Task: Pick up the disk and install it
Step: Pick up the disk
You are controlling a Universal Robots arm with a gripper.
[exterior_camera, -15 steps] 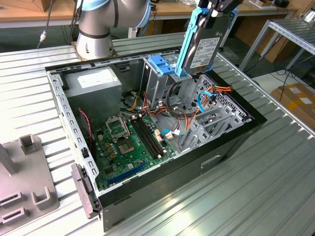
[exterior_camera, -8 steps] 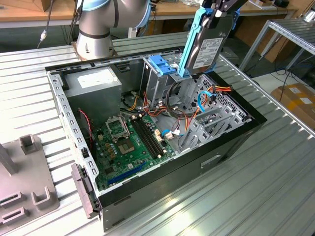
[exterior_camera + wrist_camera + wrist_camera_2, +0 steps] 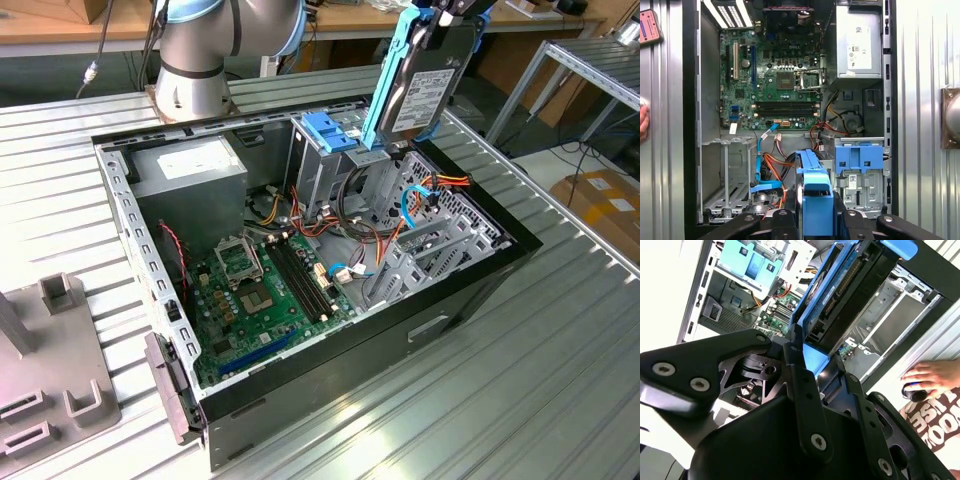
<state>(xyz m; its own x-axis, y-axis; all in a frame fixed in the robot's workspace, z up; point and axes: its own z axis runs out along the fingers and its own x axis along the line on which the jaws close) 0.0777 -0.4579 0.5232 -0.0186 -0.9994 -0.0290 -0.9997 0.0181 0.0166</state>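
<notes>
The disk (image 3: 428,85) hangs on edge above the back right corner of the open computer case (image 3: 480,285). Its white label faces the exterior camera and blue rails run along its sides. My gripper (image 3: 445,18) is shut on its upper end. In the second wrist view the disk (image 3: 850,285) sticks out from the black gripper (image 3: 807,357) over the case interior. In the first wrist view, a blue rail end of the disk (image 3: 817,197) sits between the fingers (image 3: 782,220), beside the blue-topped drive cage (image 3: 859,157).
The case holds a green motherboard (image 3: 260,290), a grey power supply (image 3: 190,165), orange and blue cables (image 3: 420,200) and a bare metal bay (image 3: 727,190). The arm's base (image 3: 195,60) stands behind the case. A grey fixture (image 3: 45,350) lies at the exterior view's left. A person's hand (image 3: 930,377) rests beside the case.
</notes>
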